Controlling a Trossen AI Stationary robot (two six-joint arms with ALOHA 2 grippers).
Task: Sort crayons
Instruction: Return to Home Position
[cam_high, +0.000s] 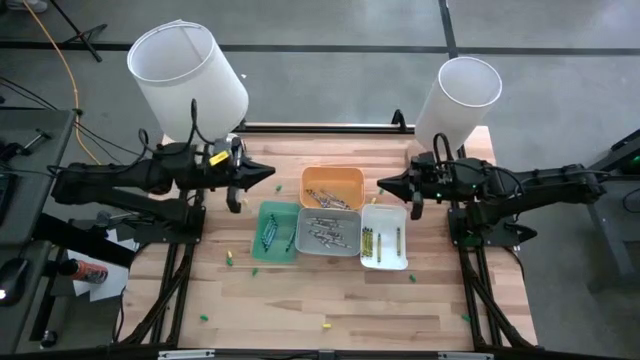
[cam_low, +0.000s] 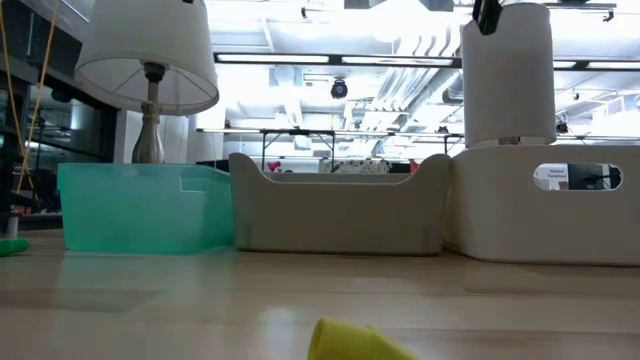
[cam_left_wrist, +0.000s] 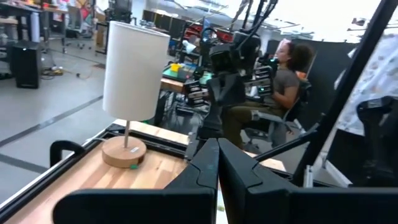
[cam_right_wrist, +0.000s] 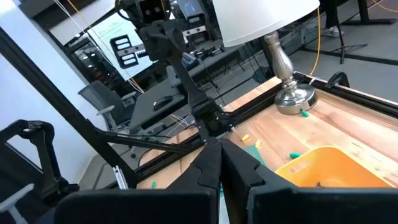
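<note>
Item: small paper-wrapped stick crayons. Sorted lots: green crayons (cam_high: 269, 232) in the green rectangular plastic tray (cam_high: 275, 258); silver-grey crayons (cam_high: 326, 233) in the grey plastic tray (cam_high: 328, 252) to its right; yellow crayons (cam_high: 367, 240) in the white plastic tray (cam_high: 385, 264), rightmost; a few more, colour unclear, in the orange plastic tray (cam_high: 332, 171) just beyond the grey one. Loose crayons: one yellow (cam_high: 325, 325) and one green (cam_high: 204, 318) near the front edge of the pale wooden table (cam_high: 340, 295), others scattered around the trays. Holdings: my left pincer (cam_high: 272, 174) is closed on nothing, far-left of the trays; my right pincer (cam_high: 381, 185) is likewise closed and empty, far-right, tip toward the orange tray. Adjacent: two white-shaded table lamps (cam_high: 188, 75) at the far corners, close behind my arms. Hazards, as I judge them: parking now leaves the loose crayons unsorted; the front ones could roll off; a wide retreat could clip a lamp.
</note>
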